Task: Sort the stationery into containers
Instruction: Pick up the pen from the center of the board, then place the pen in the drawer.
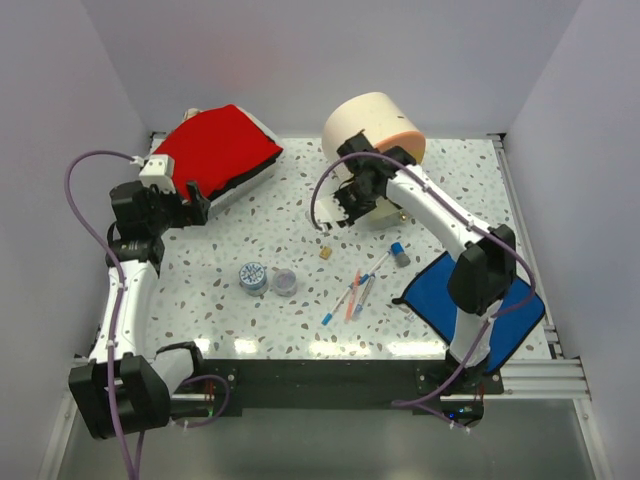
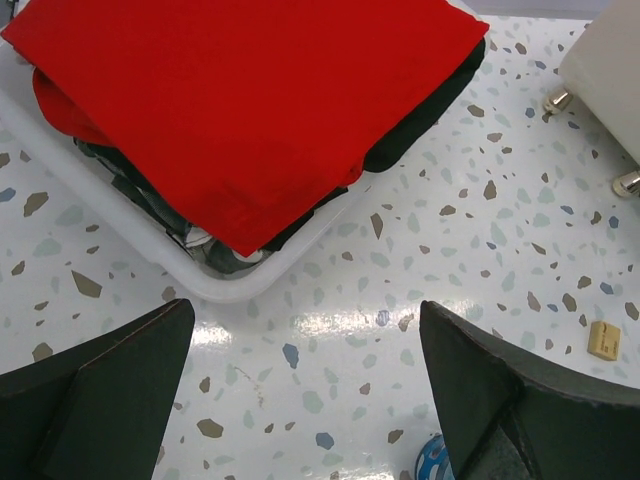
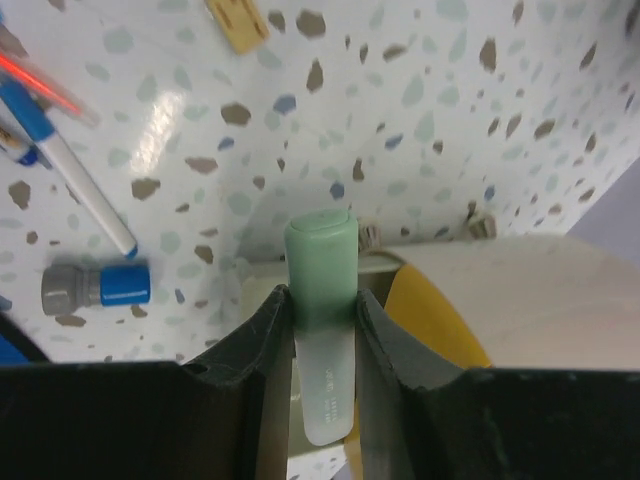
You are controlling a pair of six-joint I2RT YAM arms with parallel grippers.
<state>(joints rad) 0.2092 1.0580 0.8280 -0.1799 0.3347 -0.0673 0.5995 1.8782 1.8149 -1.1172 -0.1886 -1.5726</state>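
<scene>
My right gripper [image 3: 322, 305] is shut on the pale green marker [image 3: 320, 250], whose cap sticks out past the fingertips. It hangs at the foot of the cream drum [image 1: 375, 125], over a pulled-out drawer [image 3: 440, 320] with a yellow front. My left gripper [image 2: 305, 340] is open and holds nothing, just in front of the white case [image 2: 230, 285] with its red top [image 1: 218, 145]. On the table lie the blue-patterned tape roll [image 1: 253, 276], the purple roll [image 1: 285, 281], the tan cube [image 1: 326, 254], the blue-grey stub [image 1: 399, 251] and several thin pens [image 1: 350, 297].
A flat blue cloth [image 1: 470, 300] lies at the front right, under the right arm. Two small knobs [image 2: 557, 100] of the drum show at the left wrist view's right edge. Grey walls close in the table on three sides.
</scene>
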